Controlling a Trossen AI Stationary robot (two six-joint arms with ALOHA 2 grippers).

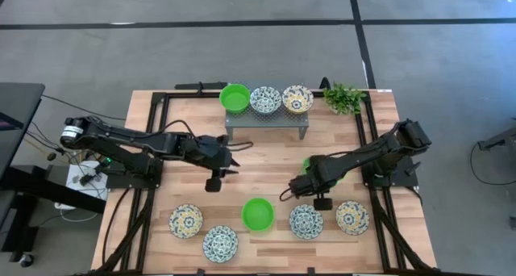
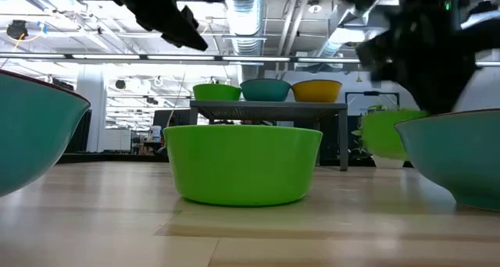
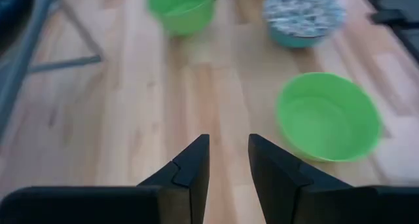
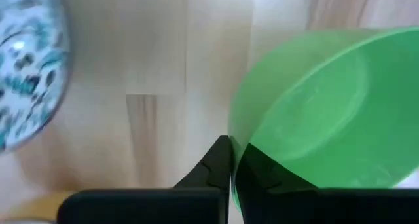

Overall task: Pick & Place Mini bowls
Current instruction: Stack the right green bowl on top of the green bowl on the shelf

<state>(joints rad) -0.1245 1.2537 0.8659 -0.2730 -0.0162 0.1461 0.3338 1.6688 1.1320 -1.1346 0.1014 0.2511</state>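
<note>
High view: right gripper (image 1: 307,173) pinches green bowl (image 1: 307,162) above table (image 1: 266,159).

Two dark, six-joint robot arms; the left arm (image 1: 129,139) trails thin black cables near its base; both grippers carry black, angular, wedge-shaped fingers (image 3: 186,175).

Glossy green bowl (image 2: 244,164), wooden table (image 1: 266,159)
</note>
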